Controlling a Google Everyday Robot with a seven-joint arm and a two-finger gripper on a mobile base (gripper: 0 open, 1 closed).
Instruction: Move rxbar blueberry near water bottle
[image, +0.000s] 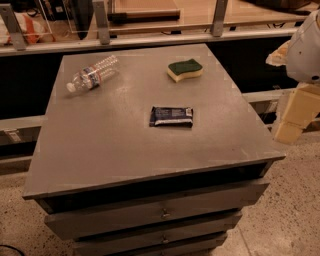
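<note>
The rxbar blueberry (171, 116) lies flat near the middle of the grey cabinet top (100, 135). It has a dark wrapper with pale lettering. The water bottle (93, 74) lies on its side at the far left of the top, its white cap pointing to the front left. My gripper (294, 117) is at the right edge of the view, beyond the cabinet's right side and off the top. It is well to the right of the bar and holds nothing that I can see.
A yellow sponge with a green top (185, 69) lies at the far right of the cabinet top. The cabinet has several drawers (160, 212) at the front. A rail and glass panels (150, 37) run behind it. The floor is speckled.
</note>
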